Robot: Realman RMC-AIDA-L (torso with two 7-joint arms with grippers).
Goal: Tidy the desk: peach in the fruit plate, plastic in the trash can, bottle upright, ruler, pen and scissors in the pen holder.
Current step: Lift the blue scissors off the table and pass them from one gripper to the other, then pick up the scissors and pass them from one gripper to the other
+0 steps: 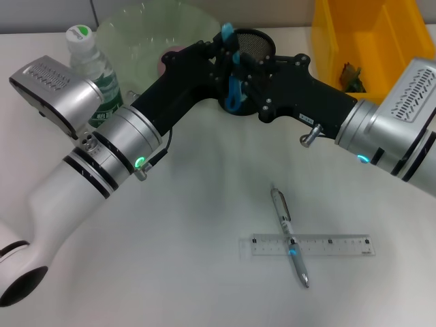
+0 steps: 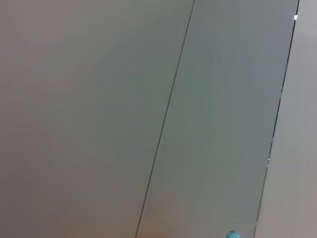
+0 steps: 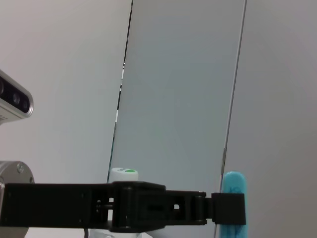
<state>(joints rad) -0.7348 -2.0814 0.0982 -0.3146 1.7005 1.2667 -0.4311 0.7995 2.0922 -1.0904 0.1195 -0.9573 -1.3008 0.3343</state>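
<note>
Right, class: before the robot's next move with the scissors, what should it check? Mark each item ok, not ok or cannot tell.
1. Scissors are at the pen holder: ok. They are upright between the left gripper and right gripper.
2. Scissors tip is inside the holder: cannot tell.
3. Which gripper holds the scissors: cannot tell.
4. Bottle is upright: ok.
5. Pen and ruler are stowed: not ok. Both lie on the desk, the pen across the ruler.
6. Peach is in the fruit plate: cannot tell, as the left arm hides much of it.
</note>
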